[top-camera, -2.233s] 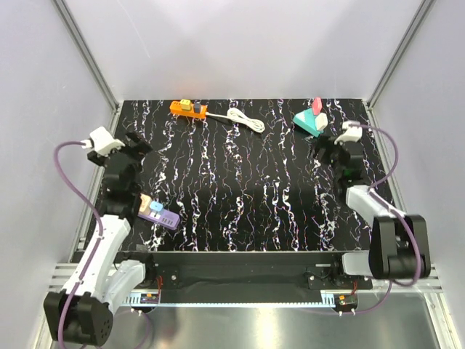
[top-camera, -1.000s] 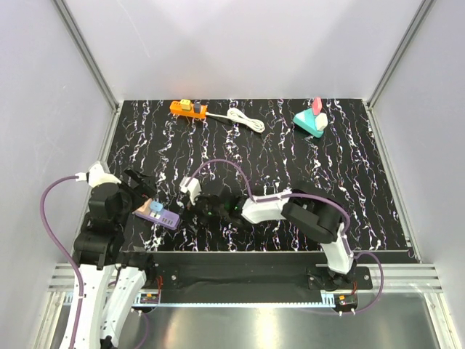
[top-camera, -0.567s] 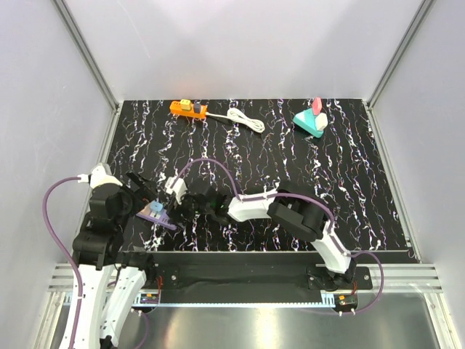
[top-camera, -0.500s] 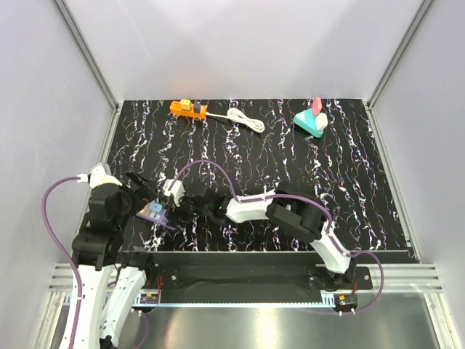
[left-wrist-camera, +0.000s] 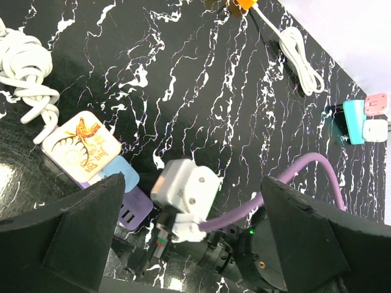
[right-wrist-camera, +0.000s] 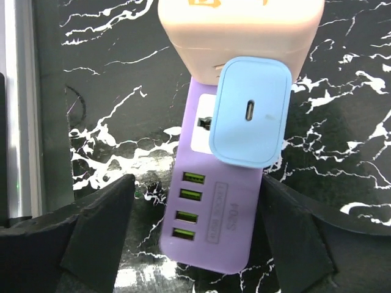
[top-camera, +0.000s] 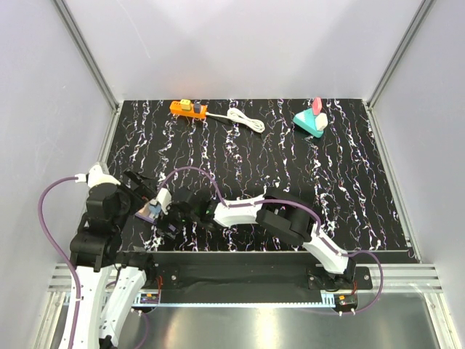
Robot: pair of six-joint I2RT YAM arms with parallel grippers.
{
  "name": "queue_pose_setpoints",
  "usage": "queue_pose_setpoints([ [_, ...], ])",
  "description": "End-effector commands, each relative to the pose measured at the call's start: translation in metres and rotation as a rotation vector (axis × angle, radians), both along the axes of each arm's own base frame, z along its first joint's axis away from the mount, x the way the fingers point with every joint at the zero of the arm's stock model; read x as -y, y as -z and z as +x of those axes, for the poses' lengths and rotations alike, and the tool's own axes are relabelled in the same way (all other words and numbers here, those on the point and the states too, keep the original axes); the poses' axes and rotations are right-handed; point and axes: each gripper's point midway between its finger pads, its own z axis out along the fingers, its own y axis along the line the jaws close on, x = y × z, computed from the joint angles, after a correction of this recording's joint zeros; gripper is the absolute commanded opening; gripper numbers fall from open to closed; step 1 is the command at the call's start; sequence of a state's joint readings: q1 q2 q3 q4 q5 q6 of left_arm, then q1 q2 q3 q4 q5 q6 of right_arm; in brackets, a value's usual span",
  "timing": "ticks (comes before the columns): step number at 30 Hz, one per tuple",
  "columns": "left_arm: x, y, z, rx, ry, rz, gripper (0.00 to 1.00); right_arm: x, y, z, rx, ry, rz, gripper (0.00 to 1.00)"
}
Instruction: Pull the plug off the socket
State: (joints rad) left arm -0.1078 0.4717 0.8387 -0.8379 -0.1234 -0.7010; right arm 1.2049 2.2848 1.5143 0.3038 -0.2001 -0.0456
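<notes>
right arm stretched low to the near left, right hand [right-wrist-camera: 195, 235] wide astride the socket [right-wrist-camera: 211, 229] bearing the plug [right-wrist-camera: 249, 113]; left hand [left-wrist-camera: 195, 235] wide too.

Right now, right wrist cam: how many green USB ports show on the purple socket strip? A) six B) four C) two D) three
B: four green ports sit in a row on the purple socket strip, below the blue plug.

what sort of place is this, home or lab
Probably a lab robot cell: plain white walls on metal frame posts, a black marbled table, robot arms bolted at its edge.
</notes>
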Motion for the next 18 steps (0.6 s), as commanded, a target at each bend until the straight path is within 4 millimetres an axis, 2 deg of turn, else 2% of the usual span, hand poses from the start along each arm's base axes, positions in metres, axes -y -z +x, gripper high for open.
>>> queue_pose_setpoints([
  [1,0.003,-0.022,-0.003,0.069,0.014,-0.023,0.99,-0.01,-0.003,0.0,0.002,0.003,-0.004,0.84],
  [6,0.004,-0.021,-0.005,0.065,0.015,-0.027,0.99,-0.004,0.001,0.009,0.032,0.049,-0.028,0.8],
  [13,0.014,-0.022,-0.008,0.063,0.083,-0.037,0.99,0.002,0.001,0.014,0.059,0.068,-0.044,0.59],
  [15,0.017,-0.023,-0.009,0.066,0.096,-0.045,0.99,0.008,0.001,0.017,0.078,0.086,-0.056,0.4],
  [18,0.018,-0.02,-0.008,0.058,0.096,-0.048,0.99,0.02,0.003,0.022,0.103,0.125,-0.08,0.24],
])
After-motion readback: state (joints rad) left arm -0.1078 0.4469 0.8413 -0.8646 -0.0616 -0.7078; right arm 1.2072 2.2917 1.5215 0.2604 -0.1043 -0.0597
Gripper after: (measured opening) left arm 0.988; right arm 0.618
